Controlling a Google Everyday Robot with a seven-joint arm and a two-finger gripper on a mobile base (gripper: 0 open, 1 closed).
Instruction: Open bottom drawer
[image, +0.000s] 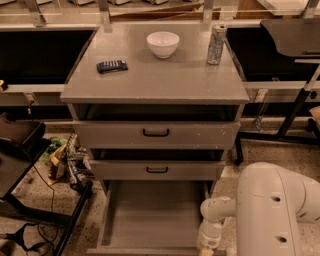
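Note:
The grey metal cabinet stands in the middle of the camera view with three drawers. The bottom drawer is pulled far out toward me, and its bare grey inside shows. Its front lies at the lower edge of the view, and its handle is not visible. The middle drawer and the top drawer, each with a black loop handle, stand slightly out. My white arm fills the lower right. My gripper is at the drawer's front right corner, cut off by the view's lower edge.
On the cabinet top are a white bowl, a silver can and a black remote. A black cart and bagged clutter stand on the floor to the left. A black table leg stands to the right.

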